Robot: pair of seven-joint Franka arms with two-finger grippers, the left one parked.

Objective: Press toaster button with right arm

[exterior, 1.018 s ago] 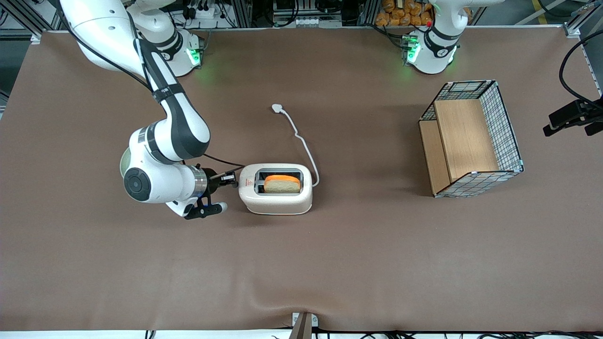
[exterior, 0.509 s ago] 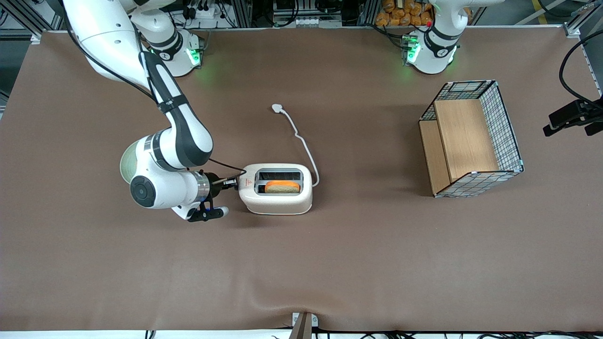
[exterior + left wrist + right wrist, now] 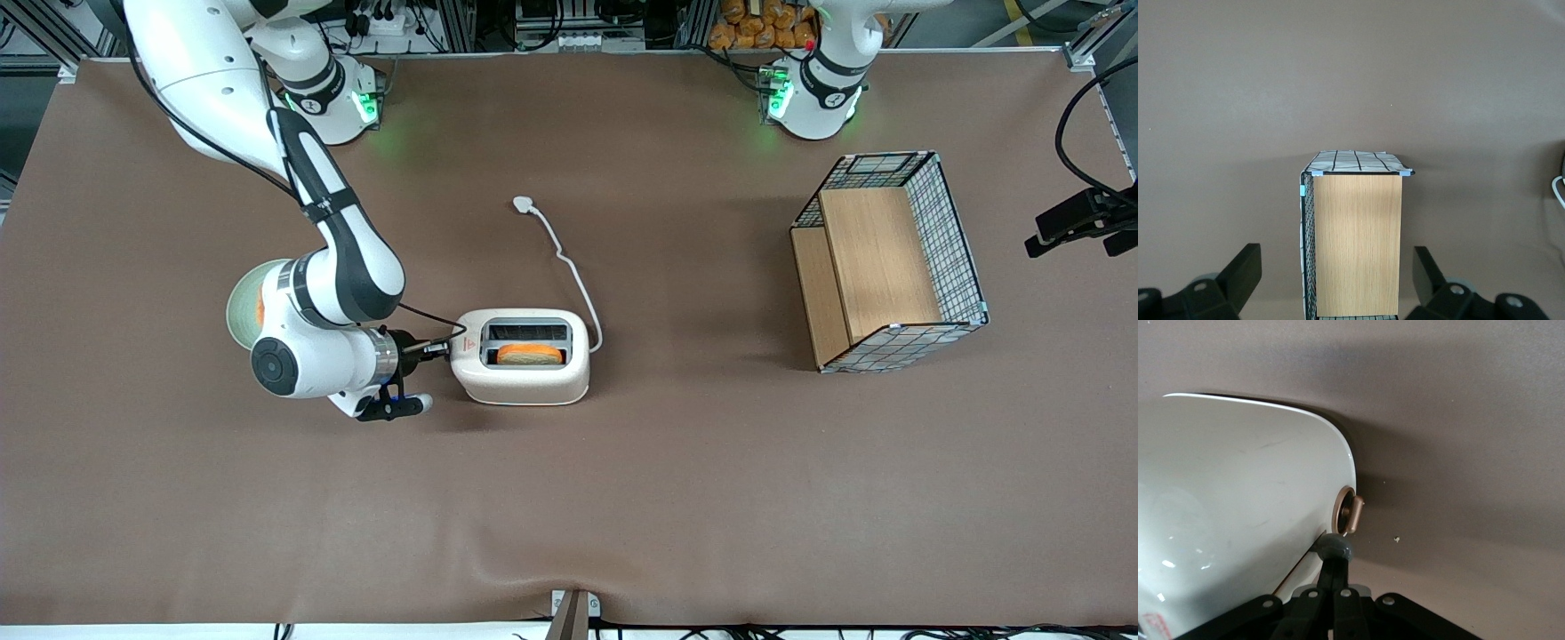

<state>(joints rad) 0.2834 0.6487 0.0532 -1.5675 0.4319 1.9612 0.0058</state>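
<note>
The white toaster stands mid-table with a slice of bread low in the slot nearer the front camera. It fills much of the right wrist view. The right arm reaches down to the toaster's end that faces the working arm's side. My gripper is at that end wall, fingers shut together. In the wrist view my gripper touches the pale grey button with its tips, just beside a tan round dial. In the front view the gripper hides the button.
The toaster's white cord runs away from the front camera to its plug. A wire-and-wood basket lies toward the parked arm's end, also in the left wrist view. A pale green dish shows under the right arm's wrist.
The bread has sunk lower into the toaster slot. My gripper and wrist have shifted slightly down along the toaster's end, uncovering more of the green dish.
</note>
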